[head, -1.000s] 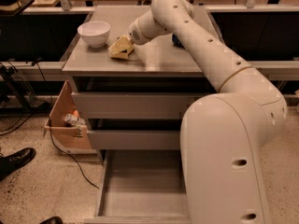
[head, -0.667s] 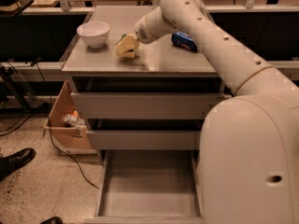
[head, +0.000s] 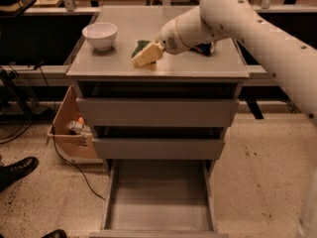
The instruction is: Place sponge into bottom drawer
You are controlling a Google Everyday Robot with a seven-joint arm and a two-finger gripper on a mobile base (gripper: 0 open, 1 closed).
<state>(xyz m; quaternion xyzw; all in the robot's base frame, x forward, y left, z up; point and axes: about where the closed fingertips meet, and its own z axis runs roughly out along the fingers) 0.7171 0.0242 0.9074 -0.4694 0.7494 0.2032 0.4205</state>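
Gripper (head: 151, 52) clamped on sponge (head: 144, 57), just above bench (head: 198, 66), bowl (head: 100, 35) at 9 o'clock. Bottom drawer (head: 158, 200) open, at 6 o'clock from sponge (below two shut upper drawers (head: 157, 112)). Likely needs to clear bench front edge, then descend.

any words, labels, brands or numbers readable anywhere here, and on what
No text can be read.
Blue soda can, mostly hidden behind the arm: markings too blurred to read.
Cardboard box, contents: print too small to read.
Pincer, at the sponge on the cabinet top: no readable marking.
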